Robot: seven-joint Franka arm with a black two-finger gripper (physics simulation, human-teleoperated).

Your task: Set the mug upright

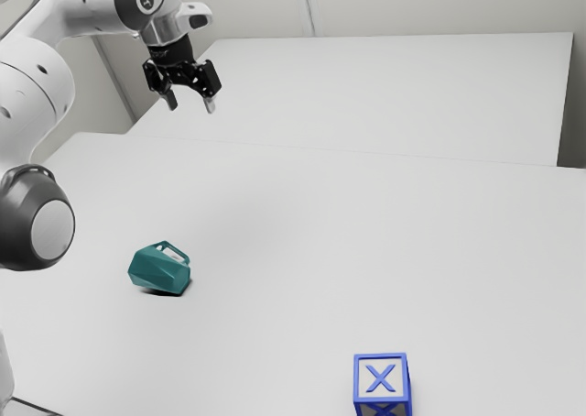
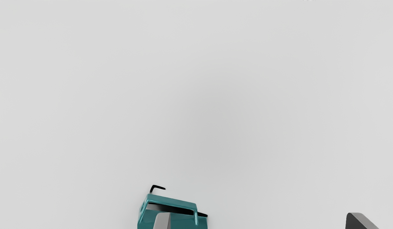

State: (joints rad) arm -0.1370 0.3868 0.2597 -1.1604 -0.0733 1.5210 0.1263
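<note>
High above the table's far side, the gripper (image 1: 190, 104) hangs with its fingers spread and nothing between them. A teal faceted mug (image 1: 158, 271) lies on its side on the table, its handle pointing up and away from the camera. In the wrist view the mug (image 2: 183, 221) appears at the bottom edge, partly behind one fingertip of the open gripper (image 2: 258, 221). The mug rests on the table well below the fingers, touching neither.
A blue-edged block with an X on its face (image 1: 381, 379) stands on the white table (image 1: 366, 251) at the exterior view's lower middle. Behind the table is a raised white panel (image 1: 385, 95).
</note>
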